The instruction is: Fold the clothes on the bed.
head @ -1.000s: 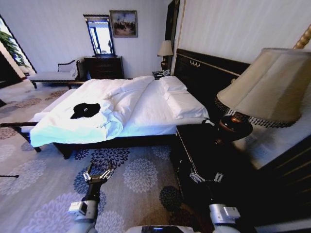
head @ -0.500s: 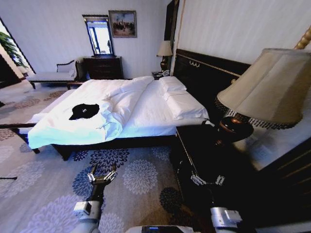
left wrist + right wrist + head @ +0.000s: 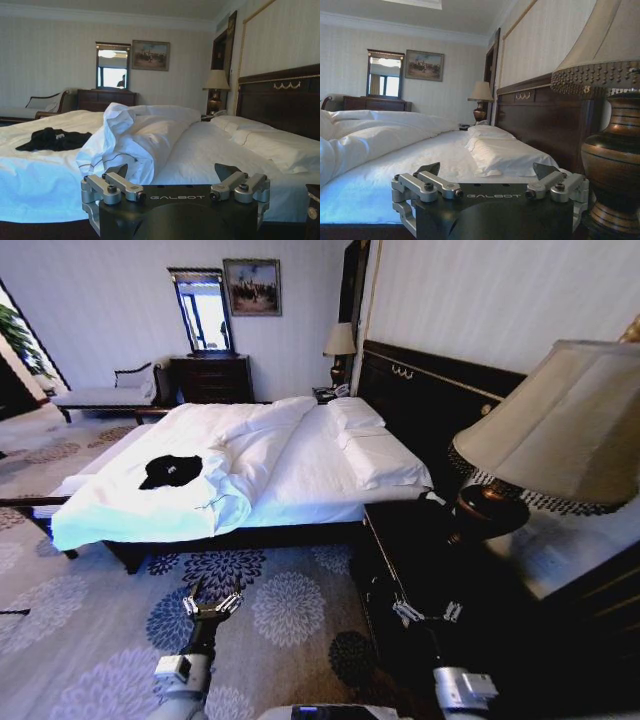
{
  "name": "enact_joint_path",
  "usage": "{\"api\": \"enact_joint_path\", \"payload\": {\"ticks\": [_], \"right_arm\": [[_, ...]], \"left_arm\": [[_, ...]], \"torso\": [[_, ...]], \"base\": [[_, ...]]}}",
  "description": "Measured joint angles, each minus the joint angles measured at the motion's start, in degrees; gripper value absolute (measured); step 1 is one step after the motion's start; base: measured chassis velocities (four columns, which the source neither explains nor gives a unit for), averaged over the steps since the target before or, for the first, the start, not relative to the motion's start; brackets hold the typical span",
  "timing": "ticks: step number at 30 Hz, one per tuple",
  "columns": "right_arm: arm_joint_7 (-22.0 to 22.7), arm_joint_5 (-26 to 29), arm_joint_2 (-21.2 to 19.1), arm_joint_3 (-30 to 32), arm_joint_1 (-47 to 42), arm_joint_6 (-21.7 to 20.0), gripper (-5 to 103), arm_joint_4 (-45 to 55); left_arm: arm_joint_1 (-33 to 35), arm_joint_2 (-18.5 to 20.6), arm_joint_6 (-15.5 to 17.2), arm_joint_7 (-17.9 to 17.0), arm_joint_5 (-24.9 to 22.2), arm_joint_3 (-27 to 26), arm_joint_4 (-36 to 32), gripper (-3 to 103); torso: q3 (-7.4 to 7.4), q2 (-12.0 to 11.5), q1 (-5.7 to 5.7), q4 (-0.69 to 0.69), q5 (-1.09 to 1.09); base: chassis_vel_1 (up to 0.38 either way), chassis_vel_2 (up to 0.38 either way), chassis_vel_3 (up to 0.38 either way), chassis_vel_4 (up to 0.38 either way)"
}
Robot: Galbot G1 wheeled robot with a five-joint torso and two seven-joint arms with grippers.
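The clothes (image 3: 172, 472), a crumpled black T-shirt, lie near the foot of the bed (image 3: 310, 465), on its white sheet beside a bunched-up duvet. In the left wrist view the clothes (image 3: 52, 139) show far off on the bed (image 3: 210, 145). My left gripper (image 3: 212, 605) hangs open over the carpet, well short of the bed's side. My right gripper (image 3: 426, 612) is open too, low in front of the dark nightstand. Both left gripper (image 3: 175, 172) and right gripper (image 3: 490, 172) hold nothing. The right wrist view faces the bed (image 3: 420, 150) and its pillows.
A dark nightstand (image 3: 420, 550) with a big table lamp (image 3: 560, 430) stands close on my right. Flowered carpet (image 3: 100, 640) lies open between me and the bed. A dresser (image 3: 213, 378) and a grey bench (image 3: 100, 395) stand by the far wall.
The whole head picture has shifted slightly, so the camera has moved. The T-shirt lies as before, and both grippers stay open and low.
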Motion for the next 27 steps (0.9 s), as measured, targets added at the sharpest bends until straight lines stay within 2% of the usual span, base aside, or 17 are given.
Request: {"api": "enact_joint_path", "payload": {"ticks": [12,27], "right_arm": [[-0.1,0.6,-0.9,-0.5,0.8,-0.1,100,-0.7],[-0.2,1.3,-0.2,-1.0,1.8,-0.5,100,-1.3]], "left_arm": [[0.6,0.0,0.0,0.0,2.6,1.5,0.2,100],[0.6,0.0,0.0,0.0,2.9,1.4,0.6,100]], "torso": [[0.00,0.0,0.00,-0.01,0.00],[0.00,0.0,0.00,0.00,0.00]], "base": [[-0.029,0.021,0.023,-0.020],[-0.033,0.032,0.032,-0.036]]}}
